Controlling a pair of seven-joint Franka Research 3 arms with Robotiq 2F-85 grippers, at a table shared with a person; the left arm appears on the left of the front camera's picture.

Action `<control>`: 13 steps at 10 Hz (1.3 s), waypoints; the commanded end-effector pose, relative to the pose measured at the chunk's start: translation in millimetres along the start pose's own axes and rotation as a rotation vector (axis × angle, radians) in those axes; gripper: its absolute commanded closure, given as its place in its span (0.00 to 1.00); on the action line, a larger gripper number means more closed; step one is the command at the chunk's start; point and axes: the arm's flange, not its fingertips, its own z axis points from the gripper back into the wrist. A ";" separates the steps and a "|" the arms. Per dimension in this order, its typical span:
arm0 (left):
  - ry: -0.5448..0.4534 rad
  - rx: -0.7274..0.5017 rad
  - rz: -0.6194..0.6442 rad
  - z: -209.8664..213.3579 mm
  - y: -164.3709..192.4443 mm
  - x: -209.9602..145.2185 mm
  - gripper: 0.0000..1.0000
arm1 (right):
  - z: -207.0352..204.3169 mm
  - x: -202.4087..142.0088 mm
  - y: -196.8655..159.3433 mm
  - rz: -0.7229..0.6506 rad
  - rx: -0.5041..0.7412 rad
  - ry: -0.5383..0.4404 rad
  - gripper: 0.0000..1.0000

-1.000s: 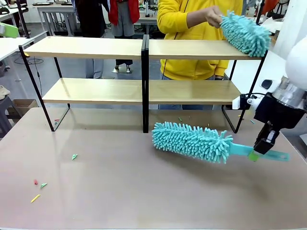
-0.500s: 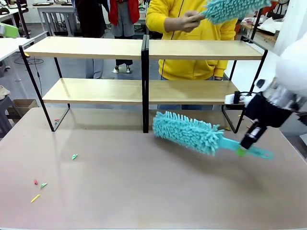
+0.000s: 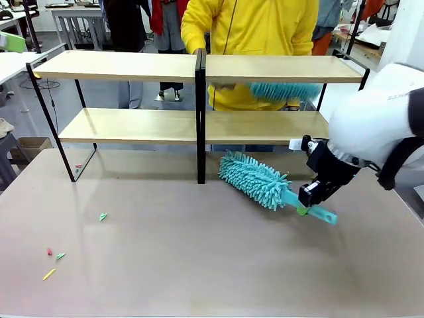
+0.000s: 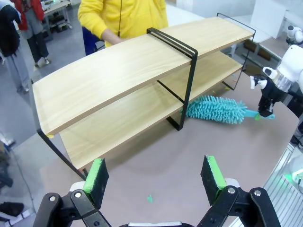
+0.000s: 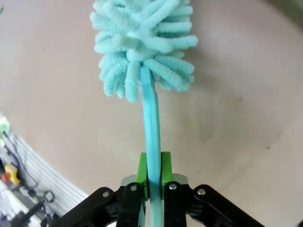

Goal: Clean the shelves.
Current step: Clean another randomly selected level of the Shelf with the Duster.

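While right fingers point(image 5: 141, 172) clamp duster point(image 3: 255, 179) nearer shelves point(image 3: 132, 66), left fingers point(image 4: 98, 176) apart, person's duster point(image 3: 285, 90) now under top board point(image 3: 278, 68)

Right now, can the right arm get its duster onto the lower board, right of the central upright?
Probably yes, but not freely. The right gripper holds the duster just in front of the lower board, whose front is open. However, the person's duster is in that same bay and may collide.

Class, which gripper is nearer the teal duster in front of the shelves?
Right. The right gripper is shut on the handle of the duster; the left gripper hangs open, far off, facing the shelves.
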 end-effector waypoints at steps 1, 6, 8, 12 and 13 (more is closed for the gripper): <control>0.002 0.014 0.005 0.3 -1.6 0.9 0.00 | -12.3 12.1 3.4 -0.113 -0.053 -0.005 0.88; 0.002 0.014 0.005 0.3 -1.6 0.9 0.00 | -18.0 23.4 -11.3 -0.362 -0.078 -0.091 0.88; 0.002 0.014 0.005 0.3 -1.6 0.9 0.00 | -16.4 18.3 -23.2 -0.466 -0.085 -0.071 0.88; 0.002 0.014 0.005 0.3 -1.6 0.9 0.00 | 4.3 -5.8 -48.2 -0.632 -0.088 -0.053 0.88; 0.002 0.014 0.005 0.3 -1.6 0.9 0.00 | 11.3 -13.5 -53.9 -0.654 -0.082 -0.054 0.88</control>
